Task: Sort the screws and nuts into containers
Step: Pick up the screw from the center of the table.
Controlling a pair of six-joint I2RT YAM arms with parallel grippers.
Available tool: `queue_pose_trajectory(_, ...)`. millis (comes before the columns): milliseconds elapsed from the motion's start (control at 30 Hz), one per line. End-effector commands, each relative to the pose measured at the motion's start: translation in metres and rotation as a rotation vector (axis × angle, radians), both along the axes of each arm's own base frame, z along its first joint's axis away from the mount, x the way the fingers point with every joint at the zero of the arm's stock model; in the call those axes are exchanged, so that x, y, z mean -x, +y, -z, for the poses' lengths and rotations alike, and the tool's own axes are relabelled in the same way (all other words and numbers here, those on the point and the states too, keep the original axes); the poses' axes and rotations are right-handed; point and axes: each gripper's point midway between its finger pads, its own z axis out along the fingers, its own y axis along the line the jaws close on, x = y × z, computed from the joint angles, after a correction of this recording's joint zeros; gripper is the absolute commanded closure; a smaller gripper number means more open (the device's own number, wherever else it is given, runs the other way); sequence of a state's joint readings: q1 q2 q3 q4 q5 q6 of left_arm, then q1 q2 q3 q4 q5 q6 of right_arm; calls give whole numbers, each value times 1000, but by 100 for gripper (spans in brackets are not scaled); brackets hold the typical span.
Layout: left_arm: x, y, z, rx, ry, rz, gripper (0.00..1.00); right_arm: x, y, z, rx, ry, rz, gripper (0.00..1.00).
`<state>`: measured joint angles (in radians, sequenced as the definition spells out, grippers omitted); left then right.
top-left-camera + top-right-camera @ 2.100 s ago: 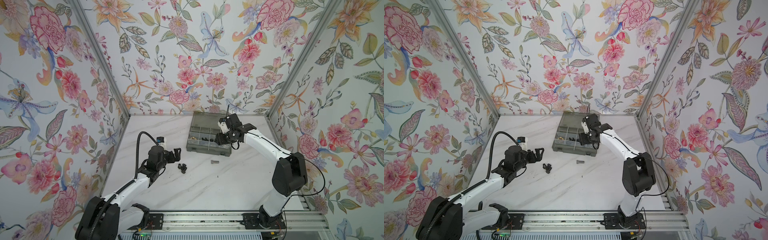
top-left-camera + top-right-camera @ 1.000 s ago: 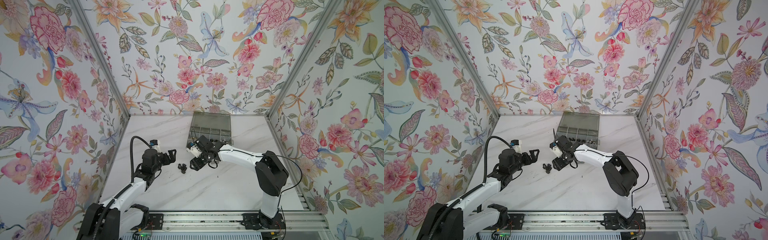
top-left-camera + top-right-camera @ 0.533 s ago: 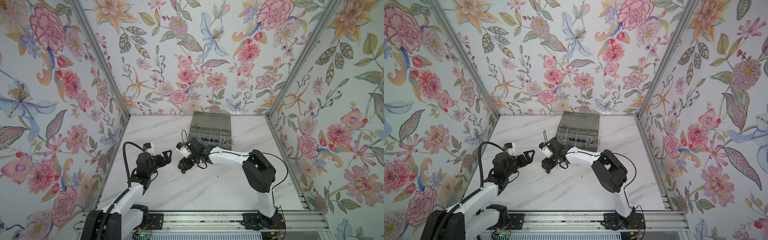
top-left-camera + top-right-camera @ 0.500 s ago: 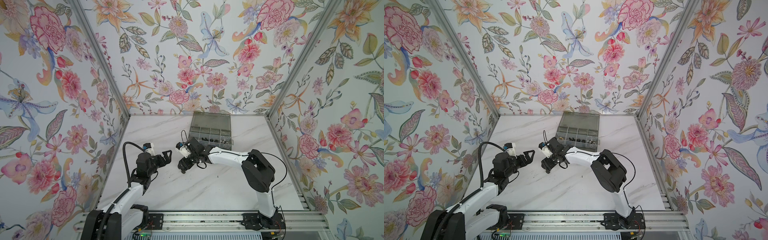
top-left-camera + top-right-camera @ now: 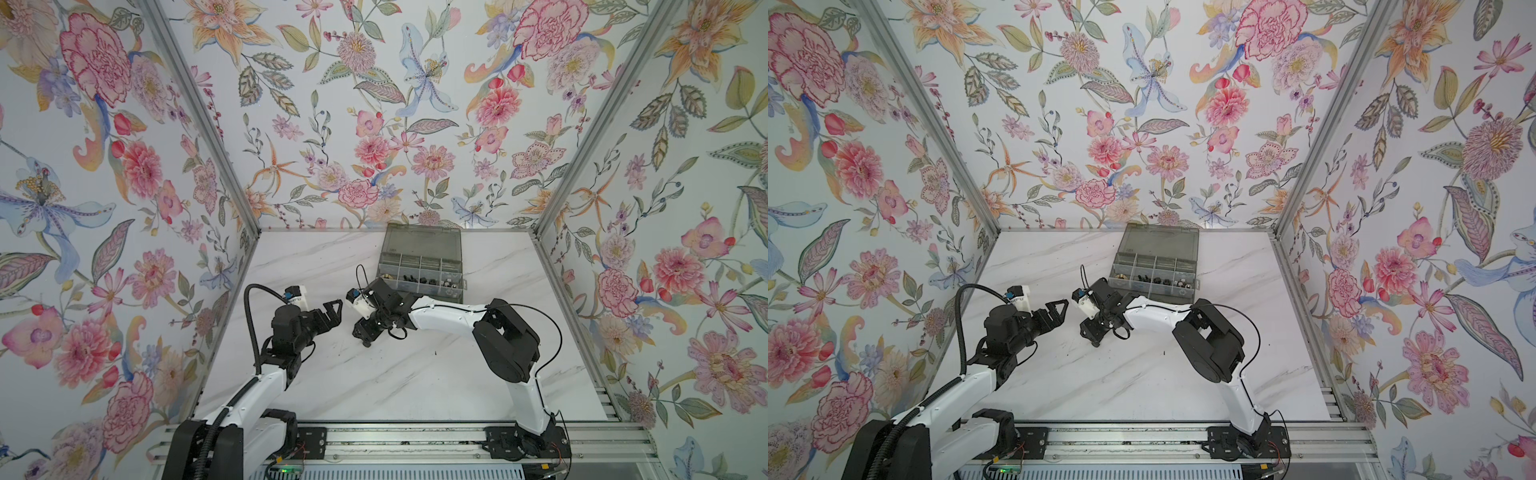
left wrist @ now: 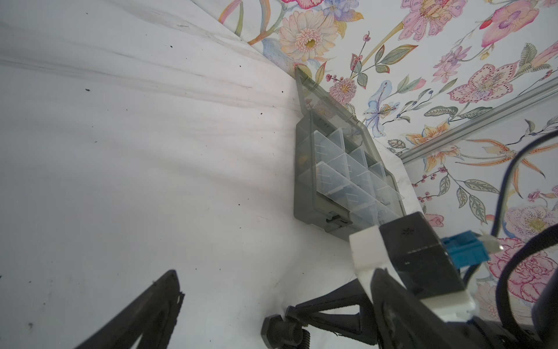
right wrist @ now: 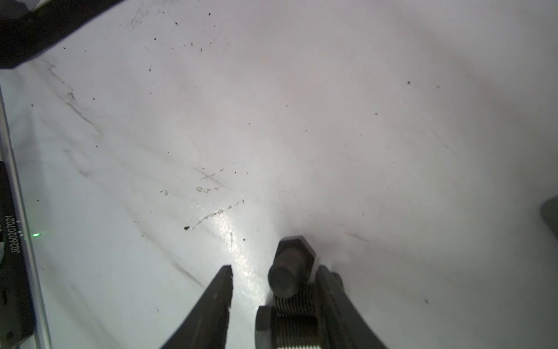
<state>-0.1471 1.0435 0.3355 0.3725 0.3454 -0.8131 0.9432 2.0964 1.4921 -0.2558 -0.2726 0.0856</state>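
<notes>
While the left claw point(image 5: 333, 316) stays wide, the right claw point(image 7: 275, 272) has narrowed loosely around the black screws point(image 7: 294, 252).

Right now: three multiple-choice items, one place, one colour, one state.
1. Where is the organiser box? A) back of the table, near the back wall B) front rail C) under the left arm
2. Colour of the bolts at the right gripper? A) silver B) black C) brass
3. Left gripper? A) shut on a nut B) shut on a bolt C) open, empty
1A: it sits near the back wall in both top views. 2B: both look black in the right wrist view. 3C: jaws apart, nothing between.
</notes>
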Motion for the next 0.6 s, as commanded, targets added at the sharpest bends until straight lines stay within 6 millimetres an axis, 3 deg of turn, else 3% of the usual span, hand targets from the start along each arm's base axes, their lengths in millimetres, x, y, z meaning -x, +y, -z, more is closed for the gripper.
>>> queue_pose_trajectory(0, 2, 2, 4, 16, 12, -2, 1, -3, 7, 8, 3, -12, -6, 60)
queue_pose_trajectory(300, 2, 3, 4, 18, 10, -5, 1, -6, 6, 11, 8, -11, 4, 69)
queue_pose_trajectory(433, 2, 2, 5, 19, 12, -4, 1, -9, 5, 10, 4, -16, 10, 81)
queue_pose_trajectory(567, 2, 3, 5, 18, 12, -6, 1, -16, 1, -4, -29, -47, 20, 89)
